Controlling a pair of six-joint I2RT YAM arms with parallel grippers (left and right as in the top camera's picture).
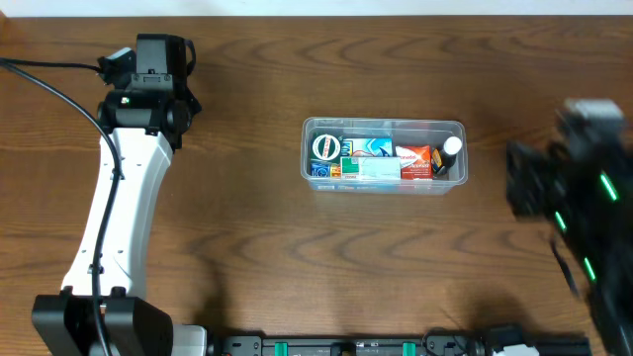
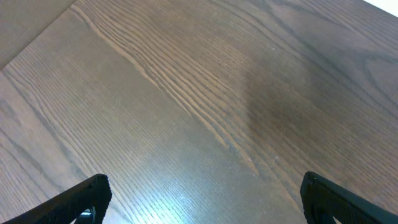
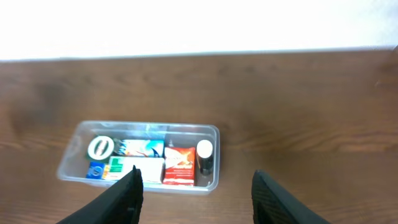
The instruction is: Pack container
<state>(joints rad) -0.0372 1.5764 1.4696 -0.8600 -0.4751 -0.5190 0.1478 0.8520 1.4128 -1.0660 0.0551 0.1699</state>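
Note:
The clear plastic container (image 1: 455, 127) sits at the table's middle and holds several small items: a round green-and-white tin (image 1: 325, 147), a blue box (image 1: 367, 146), a white and green box (image 1: 371, 168), a red packet (image 1: 414, 160) and a dark bottle with a white cap (image 1: 450, 150). It also shows in the right wrist view (image 3: 214, 132), ahead of my right gripper (image 3: 198, 196). My right gripper is open and empty, well right of the container (image 1: 554, 183). My left gripper (image 2: 202, 199) is open and empty over bare wood at the far left (image 1: 153, 59).
The brown wood table (image 1: 247, 227) surrounds the container. A white wall or edge runs along the table's far side (image 3: 199, 25). A black rail with green clips (image 1: 376, 346) lies along the front edge.

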